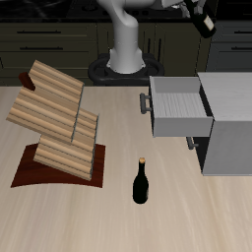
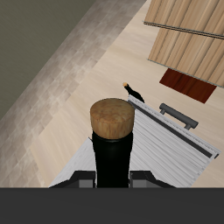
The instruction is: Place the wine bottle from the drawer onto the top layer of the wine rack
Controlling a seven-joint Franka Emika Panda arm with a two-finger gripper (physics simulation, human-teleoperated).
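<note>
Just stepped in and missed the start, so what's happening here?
A simulated Franka arm holds a wine bottle in its gripper, lifted high above the open drawer, which now looks empty. The top layer of the wine rack has nothing on it yet, so the bottle has to travel across the table to it. A second bottle stands upright on the table nearer the front edge, untouched.
</note>
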